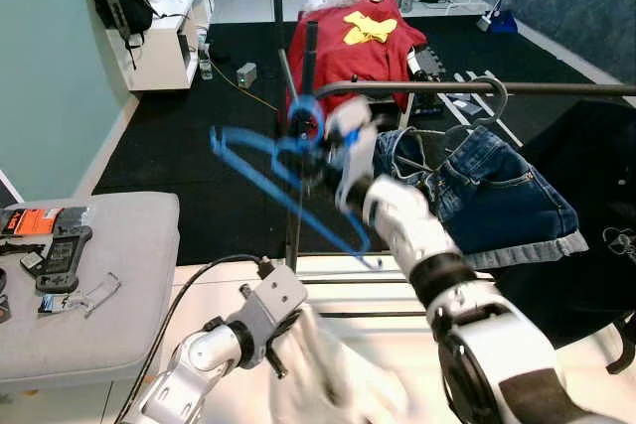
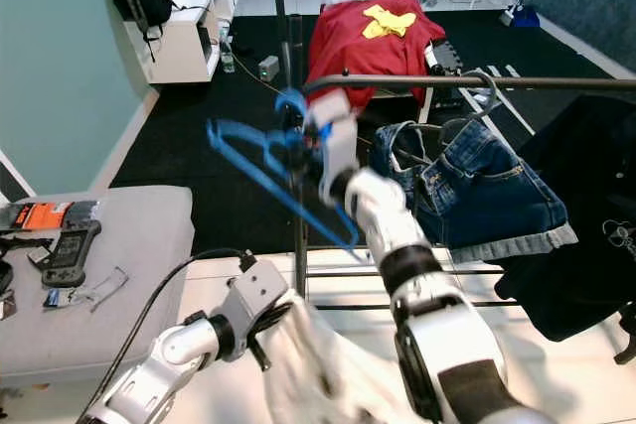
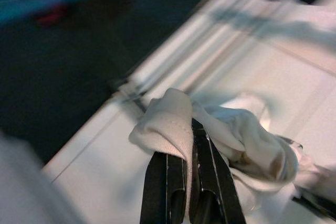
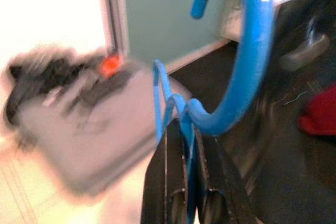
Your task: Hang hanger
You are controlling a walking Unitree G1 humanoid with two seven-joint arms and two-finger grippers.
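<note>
The right pincer (image 4: pixel 190 129) is raised in front of the robot, its two black fingers clamped together on the neck of a bright blue plastic clothes hanger (image 1: pixel 288 171), just below the curved hook. The hanger is held in the air, tilted, with its hook near the left end of the dark horizontal metal rail (image 1: pixel 477 89) of a clothes rack; whether the hook touches the rail cannot be told. A pair of blue denim shorts (image 1: pixel 497 196) hangs from that rail on a wire hanger, to the right of the blue one, and a black garment (image 1: pixel 586 215) hangs further right.

The left pincer (image 3: pixel 191 182) is low, over a pale floor, its fingers closed on a bunched piece of white cloth (image 3: pixel 220 140).

To the robot's left stands a grey padded surface (image 1: pixel 119 285) carrying small dark devices and an orange item. Beyond the rack, a red garment with a yellow print (image 1: pixel 353 37) is draped over something on the black carpet (image 1: pixel 199 136).
</note>
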